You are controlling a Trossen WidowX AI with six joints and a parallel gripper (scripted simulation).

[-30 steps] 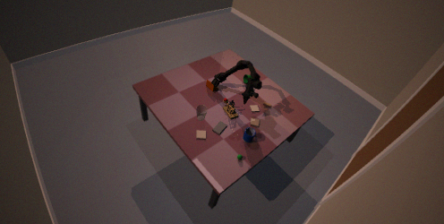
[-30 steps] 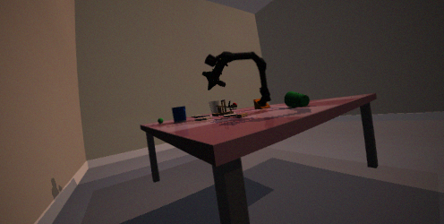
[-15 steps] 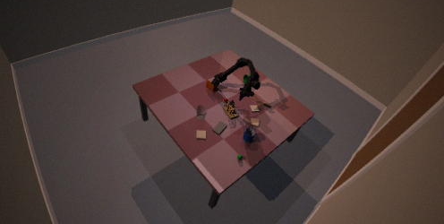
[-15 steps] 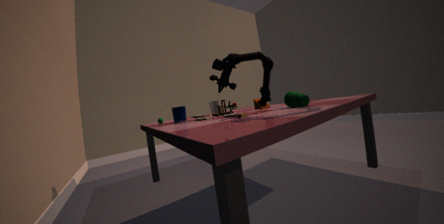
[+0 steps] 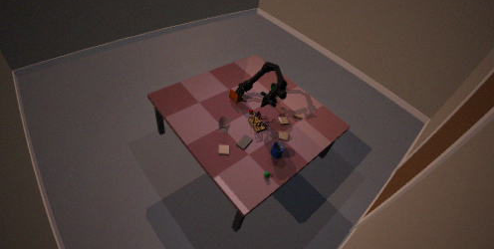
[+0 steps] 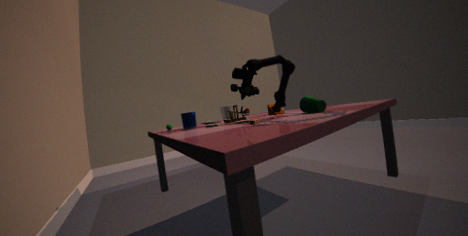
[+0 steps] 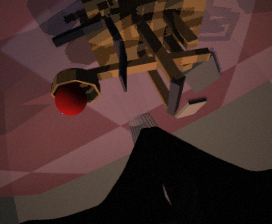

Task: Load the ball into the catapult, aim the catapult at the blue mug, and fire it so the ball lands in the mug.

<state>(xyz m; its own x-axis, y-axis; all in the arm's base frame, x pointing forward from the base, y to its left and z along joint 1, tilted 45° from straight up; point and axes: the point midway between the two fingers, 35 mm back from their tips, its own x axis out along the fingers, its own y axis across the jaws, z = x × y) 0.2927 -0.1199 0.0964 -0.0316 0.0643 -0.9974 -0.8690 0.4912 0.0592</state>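
The red ball point(image 5: 251, 112) point(image 6: 247, 110) point(image 7: 71, 100) appears to sit in the round cup at the end of the catapult's arm; it covers part of the cup's rim. The wooden catapult point(image 5: 257, 124) point(image 7: 159, 51) stands on the table, with the ball end away from the blue mug. The blue mug point(image 5: 277, 150) point(image 6: 189, 120) stands upright near the table's edge, on the other side of the catapult, and is outside the wrist view. My gripper point(image 5: 266, 105) point(image 6: 242, 97) point(image 7: 149, 134) is shut and empty, pointing down above the table close to the catapult, not touching the ball.
A green ball point(image 5: 267, 174) point(image 6: 169, 126) lies beyond the mug. A grey ribbed cup point(image 5: 224, 124) point(image 7: 141, 122) stands beside the catapult. Flat tiles point(image 5: 224, 149) point(image 5: 244, 142) point(image 5: 284, 135) lie around it. A large green cylinder point(image 6: 312, 105) and an orange block point(image 5: 234, 96) are near the arm's base.
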